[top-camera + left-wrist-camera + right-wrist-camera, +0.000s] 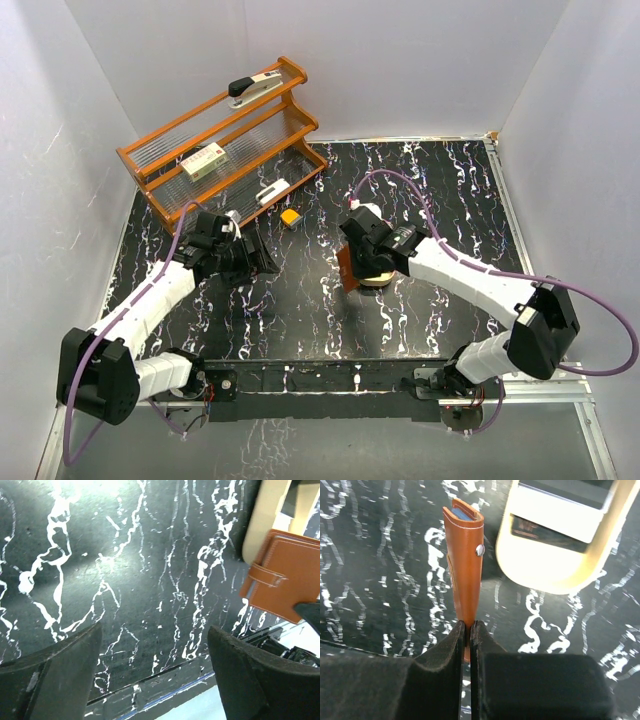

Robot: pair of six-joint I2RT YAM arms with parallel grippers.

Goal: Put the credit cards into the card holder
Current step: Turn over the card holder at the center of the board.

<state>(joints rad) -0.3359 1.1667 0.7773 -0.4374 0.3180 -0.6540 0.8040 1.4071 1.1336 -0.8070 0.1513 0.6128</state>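
The card holder (465,570), a reddish-brown leather wallet, stands on edge with my right gripper (468,625) shut on its near edge. A blue-grey strip (459,514) shows inside its fold; I cannot tell whether it is a card or lining. In the top view the card holder (344,268) hangs at mid-table under the right gripper (352,262). A pale credit card (560,517) with a dark stripe lies on the tan tray (540,575). My left gripper (155,630) is open over bare black tabletop, left of the card holder (280,575). From above the left gripper (262,262) points at the holder.
An orange wooden rack (225,135) stands at the back left with a stapler (255,86), a small box (203,160) and a white item (272,190). A yellow-orange block (291,216) lies in front of it. White walls enclose the black marbled table (440,190).
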